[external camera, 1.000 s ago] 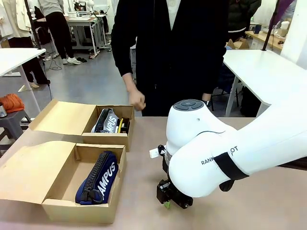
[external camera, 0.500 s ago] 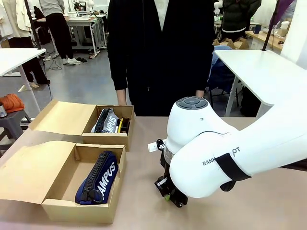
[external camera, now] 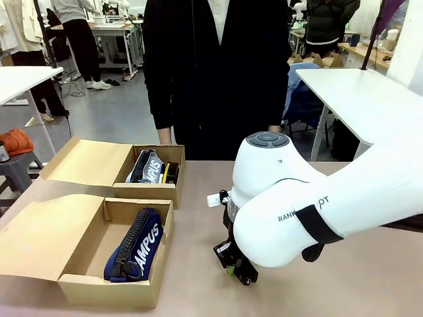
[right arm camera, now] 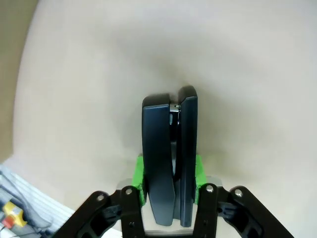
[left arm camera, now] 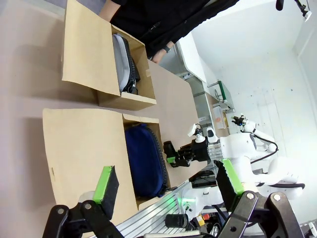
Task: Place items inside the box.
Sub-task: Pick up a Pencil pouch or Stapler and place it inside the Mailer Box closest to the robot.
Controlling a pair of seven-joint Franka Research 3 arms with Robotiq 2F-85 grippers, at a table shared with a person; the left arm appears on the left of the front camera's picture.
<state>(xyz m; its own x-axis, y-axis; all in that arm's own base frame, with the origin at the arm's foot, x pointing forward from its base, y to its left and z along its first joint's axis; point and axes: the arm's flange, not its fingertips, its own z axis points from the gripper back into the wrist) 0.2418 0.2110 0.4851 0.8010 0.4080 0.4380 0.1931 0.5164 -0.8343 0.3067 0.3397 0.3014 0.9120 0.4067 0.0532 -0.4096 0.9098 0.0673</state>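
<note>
"AMPUS" on the navy pencil case, likewise on the grey pencil case; "RANK" on the right arm.

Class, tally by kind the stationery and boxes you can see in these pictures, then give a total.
Cardboard boxes: 2 (near box, far box)
Pencil cases: 2 (navy pencil case, grey pencil case)
Staplers: 1 (black stapler)
Utility knives: 1 (yellow-black utility knife)
Total: 6

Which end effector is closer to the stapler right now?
Right. The right end effector is shut on the stapler. The left end effector hangs open, across the near box from it.
</note>
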